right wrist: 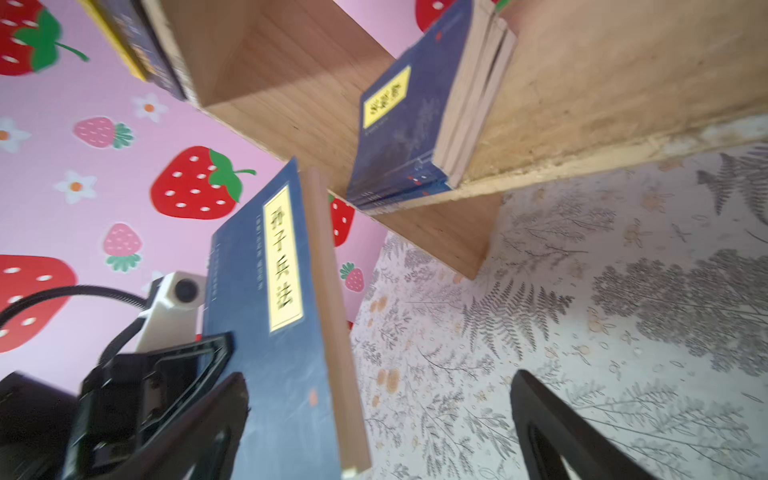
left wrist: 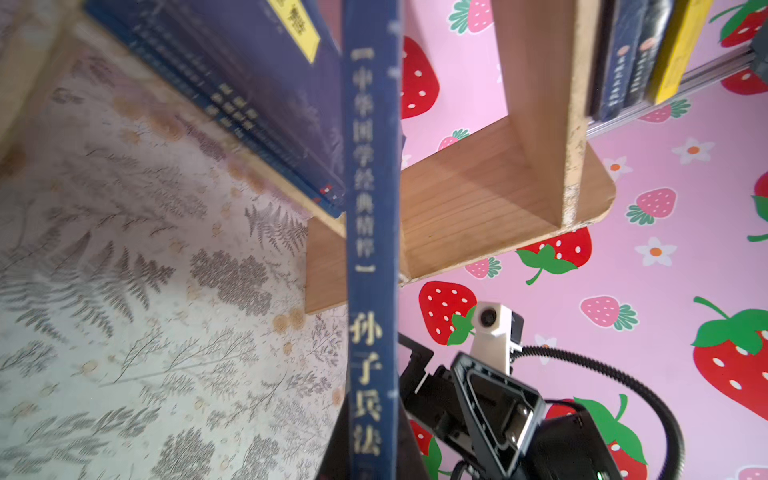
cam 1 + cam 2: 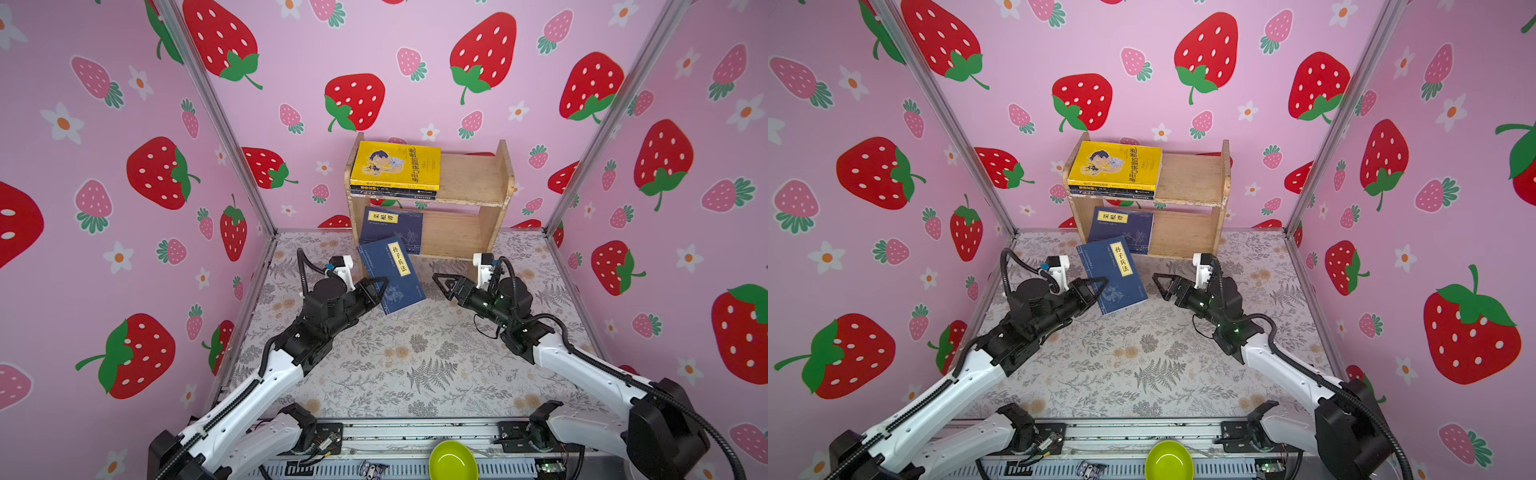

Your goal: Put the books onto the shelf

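Observation:
My left gripper (image 3: 379,291) (image 3: 1099,291) (image 2: 374,451) is shut on the edge of a thin navy book (image 3: 390,274) (image 3: 1113,274) (image 2: 374,249) (image 1: 274,316) with a yellow label. The book is tilted just in front of the shelf (image 3: 469,178) (image 3: 1187,178) (image 2: 469,199) (image 1: 582,104). Right of that book, my right gripper (image 3: 440,286) (image 3: 1160,284) (image 1: 380,376) is open and apart from it. A yellow book (image 3: 395,164) (image 3: 1115,162) tops a stack of dark books on the upper tier's left. Navy books (image 3: 392,226) (image 3: 1121,226) (image 1: 403,137) lie on the lower tier's left.
Pink strawberry walls close in the floral table (image 3: 415,357) on three sides, with metal posts (image 3: 232,137) at the corners. A green bowl (image 3: 452,459) sits by the metal rail at the front edge. The right halves of both tiers show bare wood.

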Tool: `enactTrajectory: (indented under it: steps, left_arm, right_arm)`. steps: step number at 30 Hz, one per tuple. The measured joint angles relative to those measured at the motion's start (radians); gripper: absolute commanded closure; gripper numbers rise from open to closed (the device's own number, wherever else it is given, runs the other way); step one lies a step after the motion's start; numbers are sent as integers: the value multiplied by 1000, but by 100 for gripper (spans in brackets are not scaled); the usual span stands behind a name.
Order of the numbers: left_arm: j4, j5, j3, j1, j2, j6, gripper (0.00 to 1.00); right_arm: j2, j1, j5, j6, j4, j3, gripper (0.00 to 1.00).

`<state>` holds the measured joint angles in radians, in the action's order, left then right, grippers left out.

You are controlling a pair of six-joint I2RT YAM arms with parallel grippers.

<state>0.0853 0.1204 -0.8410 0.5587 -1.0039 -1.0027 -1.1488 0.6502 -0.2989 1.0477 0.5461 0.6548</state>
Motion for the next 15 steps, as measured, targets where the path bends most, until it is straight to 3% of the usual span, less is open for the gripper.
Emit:
enactTrajectory:
  steps: [6,15]
  left_arm:
    - [121,-57,-155,0,-174,24,100]
    - [266,-166,-195,5,-304,11,100]
  right_arm:
    - [22,-5,-6,81,114,-5,8]
    - [-156,-4,-62,227,373,2,18]
